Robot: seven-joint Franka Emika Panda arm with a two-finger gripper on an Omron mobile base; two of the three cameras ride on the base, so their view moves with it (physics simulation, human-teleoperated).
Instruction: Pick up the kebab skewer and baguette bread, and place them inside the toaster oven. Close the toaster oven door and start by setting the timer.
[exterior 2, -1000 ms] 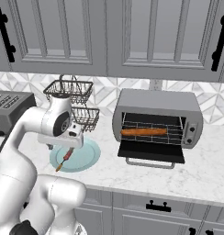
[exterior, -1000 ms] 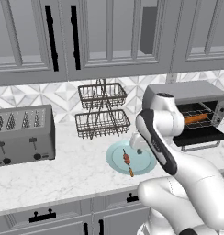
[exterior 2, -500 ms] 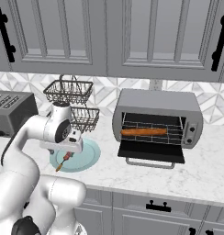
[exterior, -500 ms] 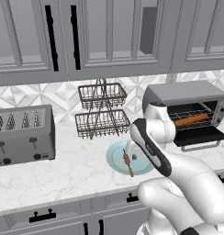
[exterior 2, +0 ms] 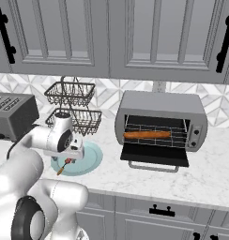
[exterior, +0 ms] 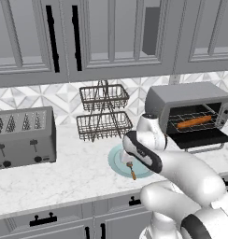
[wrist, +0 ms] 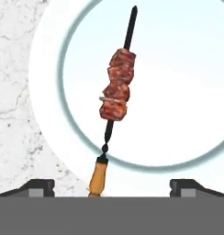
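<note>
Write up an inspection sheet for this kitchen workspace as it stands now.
Surface: white marbled counter, grey drawers below.
Job's things: kebab skewer lies on the pale teal plate, wooden handle toward the counter's front edge; baguette already on the rack inside the toaster oven, whose door hangs open.
Clutter: two-tier wire basket rack; slot toaster at the left.
Grippers: gripper open, above the skewer's handle end, holding nothing.
Cables: nothing seen.
Surroundings: grey wall cabinets with dark handles, patterned tile backsplash.
</note>
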